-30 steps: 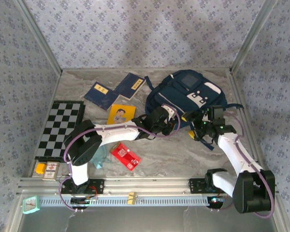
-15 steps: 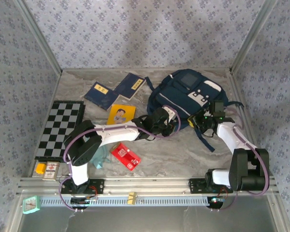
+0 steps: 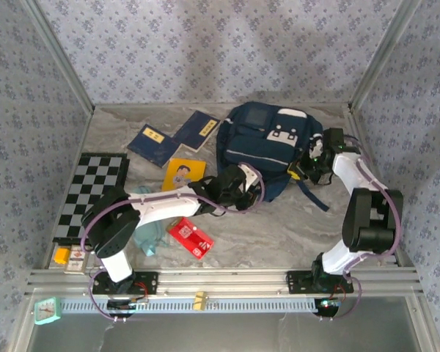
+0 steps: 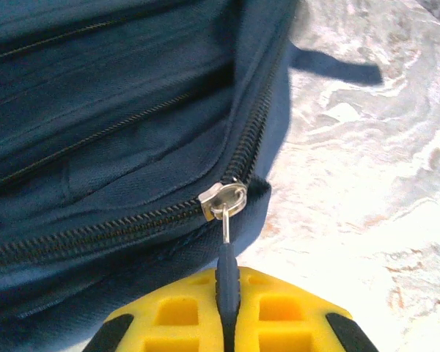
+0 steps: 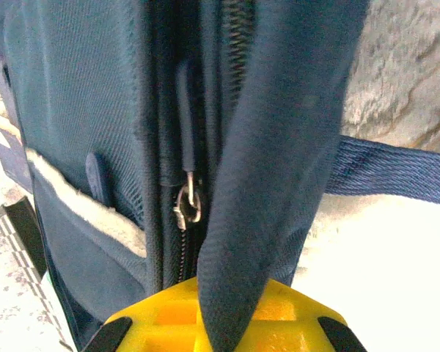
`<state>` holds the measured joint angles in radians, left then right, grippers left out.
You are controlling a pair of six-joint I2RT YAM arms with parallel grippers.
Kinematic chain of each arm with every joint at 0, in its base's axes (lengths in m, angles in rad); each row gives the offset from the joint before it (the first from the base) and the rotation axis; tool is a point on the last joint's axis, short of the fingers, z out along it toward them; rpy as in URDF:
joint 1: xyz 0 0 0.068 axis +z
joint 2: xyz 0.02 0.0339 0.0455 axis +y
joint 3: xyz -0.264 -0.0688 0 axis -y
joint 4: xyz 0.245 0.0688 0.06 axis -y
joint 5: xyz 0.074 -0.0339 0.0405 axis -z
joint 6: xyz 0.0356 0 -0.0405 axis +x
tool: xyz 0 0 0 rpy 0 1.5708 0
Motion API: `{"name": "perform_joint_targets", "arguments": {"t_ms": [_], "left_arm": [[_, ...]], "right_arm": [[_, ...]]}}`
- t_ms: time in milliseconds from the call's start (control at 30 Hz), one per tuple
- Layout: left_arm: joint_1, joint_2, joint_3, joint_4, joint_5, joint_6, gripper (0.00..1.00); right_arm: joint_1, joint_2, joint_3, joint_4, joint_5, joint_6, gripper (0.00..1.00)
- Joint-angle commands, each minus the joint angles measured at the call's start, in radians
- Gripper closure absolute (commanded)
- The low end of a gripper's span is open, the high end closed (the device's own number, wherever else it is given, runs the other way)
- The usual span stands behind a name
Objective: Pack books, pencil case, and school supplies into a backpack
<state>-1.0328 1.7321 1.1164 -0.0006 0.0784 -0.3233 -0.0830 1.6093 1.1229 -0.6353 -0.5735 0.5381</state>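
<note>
I see the backpack (image 3: 268, 150) at the far right of the bench (image 3: 279, 235), the books (image 3: 152, 143) to its left, the pencil case (image 3: 148, 238) and red packet (image 3: 190, 237) nearer. My right fingers (image 5: 187, 293) are clamped on the fabric edge of the backpack, my left fingers (image 4: 205, 293) on its zipper pull (image 4: 226, 275).

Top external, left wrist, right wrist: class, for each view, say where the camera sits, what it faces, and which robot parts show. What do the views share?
Top external: above and behind the bases, looking down across the table at the backpack; both arms show, with left gripper and right gripper.
Left wrist: on the left arm, facing along its yellow fingers at the zip pull they pinch.
Right wrist: on the right arm, facing the backpack's side; its fingers clamp its fabric edge.
Shared: all three show the backpack.
</note>
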Motion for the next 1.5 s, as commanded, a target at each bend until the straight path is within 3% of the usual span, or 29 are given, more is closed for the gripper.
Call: {"name": "perform_joint_targets", "arguments": {"t_ms": [0, 133, 267, 333, 500, 633, 700, 800, 1033, 1100, 1267, 1467], "left_arm": [[-0.063, 0.040, 0.096, -0.067, 0.063, -0.007, 1.00], [-0.057, 0.106, 0.170, -0.034, 0.038, -0.066, 1.00], [-0.048, 0.139, 0.215, -0.046, 0.024, -0.061, 1.00], [-0.046, 0.147, 0.225, -0.050, 0.029, -0.057, 1.00], [-0.044, 0.151, 0.237, -0.050, 0.029, -0.051, 1.00], [-0.045, 0.158, 0.247, -0.047, 0.037, -0.054, 1.00], [-0.045, 0.164, 0.255, -0.051, 0.043, -0.055, 1.00], [-0.046, 0.161, 0.260, -0.051, 0.052, -0.053, 1.00], [-0.035, 0.115, 0.228, -0.058, 0.088, -0.062, 1.00], [-0.022, 0.089, 0.194, -0.046, 0.118, -0.078, 1.00], [0.013, 0.030, 0.100, -0.086, 0.122, -0.029, 1.00], [0.092, 0.006, 0.029, -0.078, 0.105, -0.007, 1.00]], "right_arm": [[-0.035, 0.061, 0.131, 0.065, 0.093, -0.082, 0.91], [-0.038, 0.065, 0.143, 0.039, 0.062, -0.086, 0.72], [-0.039, -0.053, 0.023, 0.015, 0.038, -0.064, 0.43], [-0.039, -0.118, -0.045, 0.007, 0.033, -0.034, 0.35], [-0.011, -0.254, -0.244, 0.118, -0.053, 0.156, 0.26], [0.076, -0.304, -0.366, 0.269, -0.028, 0.327, 0.25], [0.112, -0.294, -0.381, 0.300, 0.020, 0.351, 0.28], [0.103, -0.256, -0.377, 0.312, 0.040, 0.345, 0.41], [-0.006, -0.258, -0.316, 0.181, 0.108, 0.198, 0.92], [-0.057, -0.264, -0.299, 0.155, 0.095, 0.157, 1.00], [-0.170, -0.241, -0.209, 0.055, 0.079, 0.030, 1.00], [-0.221, -0.209, -0.114, -0.018, 0.146, -0.012, 1.00]]}}
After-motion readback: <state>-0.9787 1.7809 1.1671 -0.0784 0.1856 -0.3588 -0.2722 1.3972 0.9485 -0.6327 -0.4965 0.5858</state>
